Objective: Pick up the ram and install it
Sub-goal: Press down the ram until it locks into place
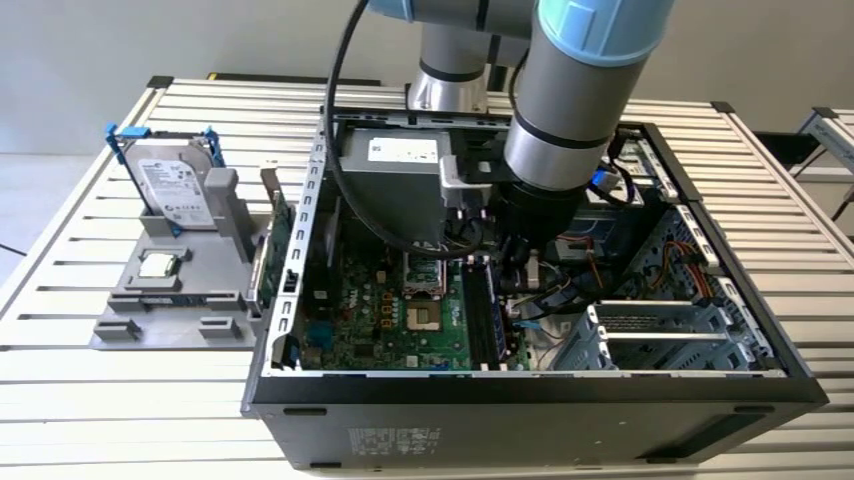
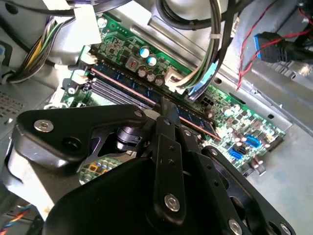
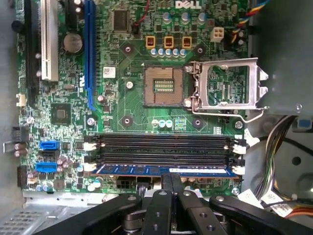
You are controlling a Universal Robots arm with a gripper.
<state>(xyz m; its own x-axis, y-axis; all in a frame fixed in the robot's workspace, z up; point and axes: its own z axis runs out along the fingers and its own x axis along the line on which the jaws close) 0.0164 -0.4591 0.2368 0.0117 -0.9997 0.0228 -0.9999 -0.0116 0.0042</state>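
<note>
Gripper (image 3: 172,182) fingers are closing on the ram (image 3: 146,171), apparently sitting in the motherboard's (image 3: 132,105) slot.

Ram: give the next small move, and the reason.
Probably press straight down. In the first wrist view the ram already lies along the memory slot nearest the gripper, whose jaws stand closed on its top edge; whether the end clips have latched cannot be seen.

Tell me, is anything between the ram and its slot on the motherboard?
Nothing visible is. In the first wrist view the ram already lies along the memory slot nearest the end effector, whose fingertips meet its upper edge. The other memory slots beside it are empty. Whether the ram is fully seated cannot be told.
</note>
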